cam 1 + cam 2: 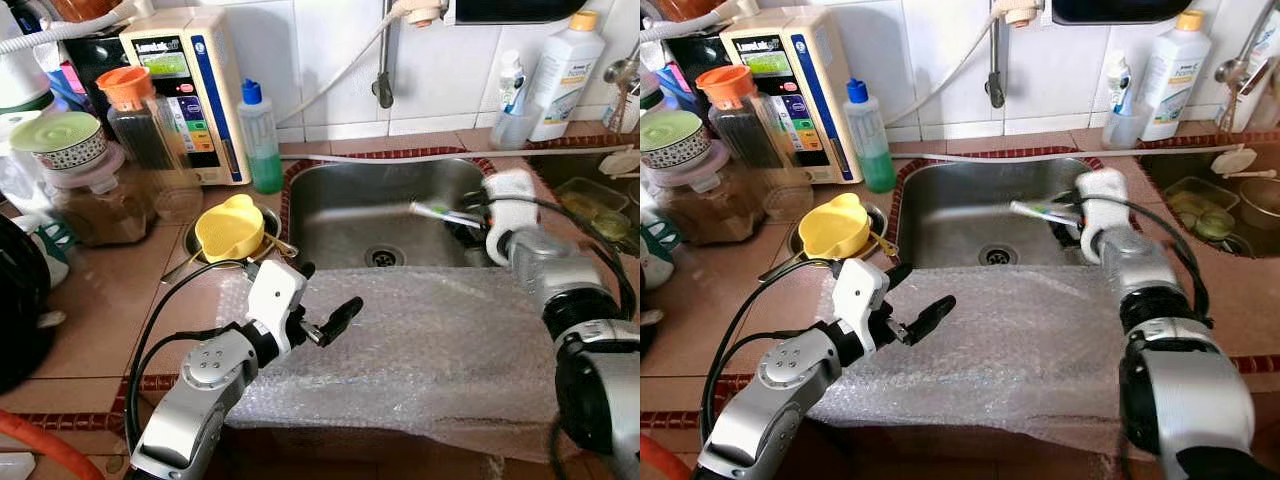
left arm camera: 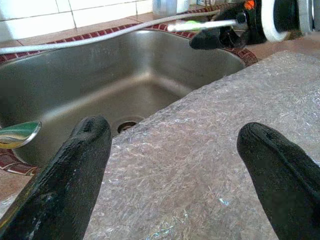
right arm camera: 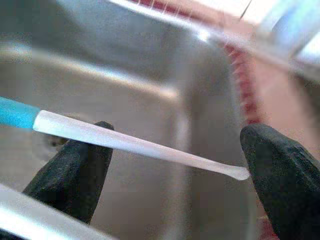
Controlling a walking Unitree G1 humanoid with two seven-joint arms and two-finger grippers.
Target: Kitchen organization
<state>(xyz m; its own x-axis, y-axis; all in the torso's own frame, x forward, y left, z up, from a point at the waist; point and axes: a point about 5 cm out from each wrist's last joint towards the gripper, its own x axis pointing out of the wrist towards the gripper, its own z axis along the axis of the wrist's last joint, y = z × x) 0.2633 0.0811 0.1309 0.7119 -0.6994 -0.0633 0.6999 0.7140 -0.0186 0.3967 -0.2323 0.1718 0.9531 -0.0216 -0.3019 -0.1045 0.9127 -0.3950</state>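
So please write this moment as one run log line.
left gripper: open, over bubble wrap sheet | right gripper: green-and-white toothbrush between fingers, above steel sink
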